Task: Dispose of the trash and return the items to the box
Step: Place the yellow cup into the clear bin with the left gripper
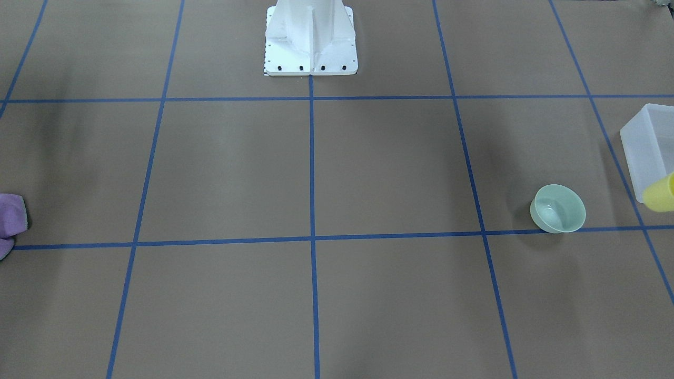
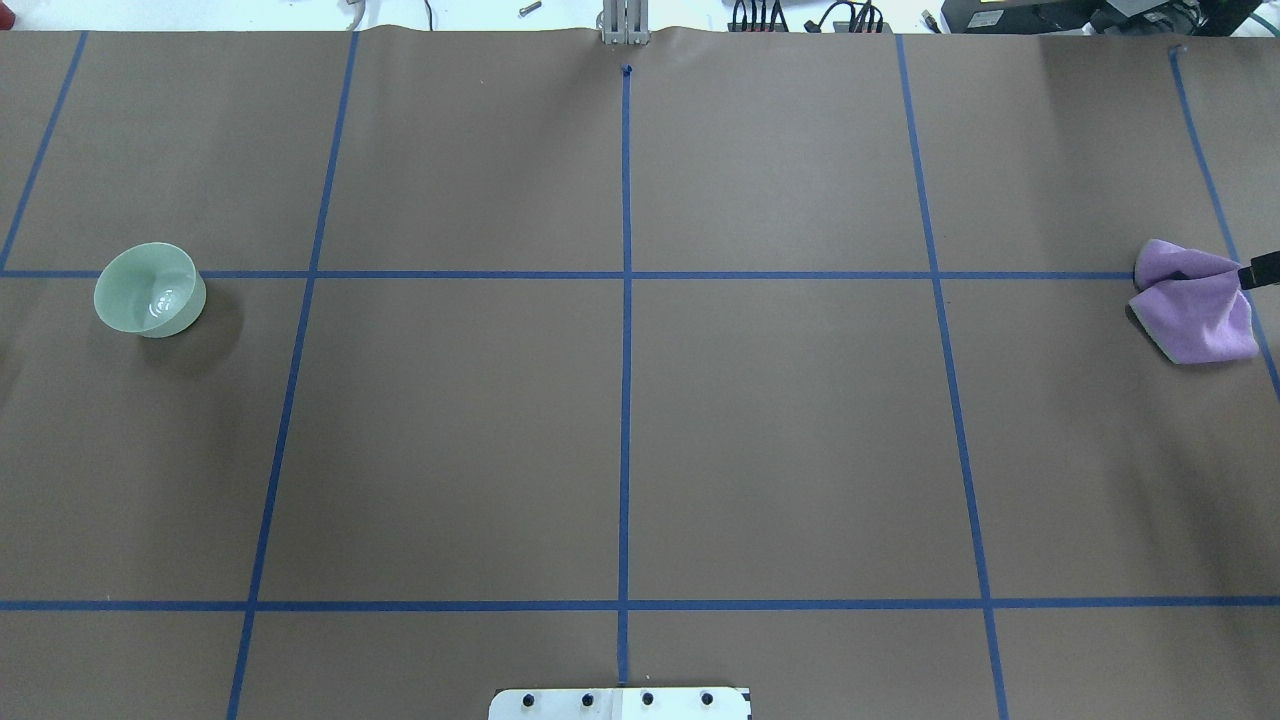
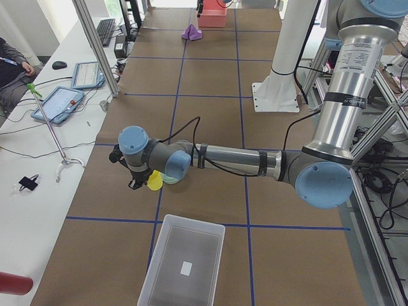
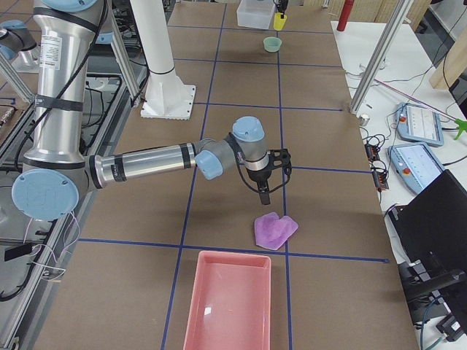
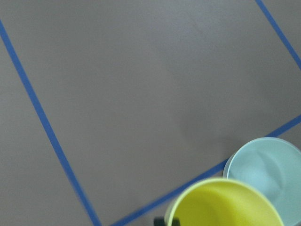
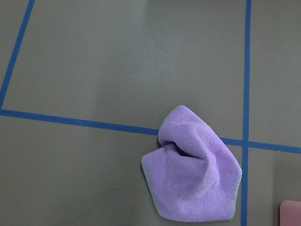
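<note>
The yellow cup [image 5: 225,203] fills the bottom of the left wrist view, with a dark finger [image 5: 160,221] against its rim. My left gripper [image 3: 144,181] is shut on it and holds it above the table next to the mint-green bowl [image 1: 558,208], which stands upright on the table [image 2: 150,290]. The cup also shows at the edge of the front view [image 1: 661,193], in front of the frosted box [image 1: 641,143], which is empty in the left view [image 3: 182,261]. My right gripper [image 4: 264,192] hangs above the purple cloth [image 6: 193,169]; it is open.
A pink tray [image 4: 228,302] lies just beyond the purple cloth [image 4: 275,230] at the table's right end. The white robot base [image 1: 310,47] stands at the middle of the robot's side. Blue tape lines grid the brown table.
</note>
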{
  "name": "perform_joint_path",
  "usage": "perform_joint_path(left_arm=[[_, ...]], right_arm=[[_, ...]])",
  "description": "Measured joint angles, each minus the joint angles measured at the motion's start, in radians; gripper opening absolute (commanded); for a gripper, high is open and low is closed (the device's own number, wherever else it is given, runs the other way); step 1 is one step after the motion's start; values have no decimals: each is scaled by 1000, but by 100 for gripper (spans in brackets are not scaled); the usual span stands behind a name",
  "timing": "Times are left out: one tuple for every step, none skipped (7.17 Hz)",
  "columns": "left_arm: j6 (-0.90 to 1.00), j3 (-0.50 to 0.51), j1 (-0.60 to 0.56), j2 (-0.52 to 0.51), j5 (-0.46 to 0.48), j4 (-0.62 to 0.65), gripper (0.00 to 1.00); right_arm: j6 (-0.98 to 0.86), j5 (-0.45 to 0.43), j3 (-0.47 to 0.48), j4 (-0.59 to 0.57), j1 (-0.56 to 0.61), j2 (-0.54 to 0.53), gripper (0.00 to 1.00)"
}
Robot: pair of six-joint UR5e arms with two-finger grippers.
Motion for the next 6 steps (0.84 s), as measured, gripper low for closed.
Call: perform_joint_path(left_arm=[[173, -51, -58, 7, 24, 152, 0], [293, -57, -91, 34, 39, 203, 0], [363, -38, -108, 89, 44, 172, 0], [390, 16, -114, 145, 46, 62, 0], [393, 117, -115, 180, 46, -96, 0], [361, 220, -115, 189, 46, -240, 0]], right_arm=[[0, 0, -1, 0, -2, 0, 100], [1, 0, -2, 0, -5, 0, 100], [1, 0, -3, 0, -8, 0, 100], [1, 0, -4, 0, -11, 0, 100], [1, -2, -4, 0, -12, 0, 100], [1, -7, -4, 1, -13, 0, 100]])
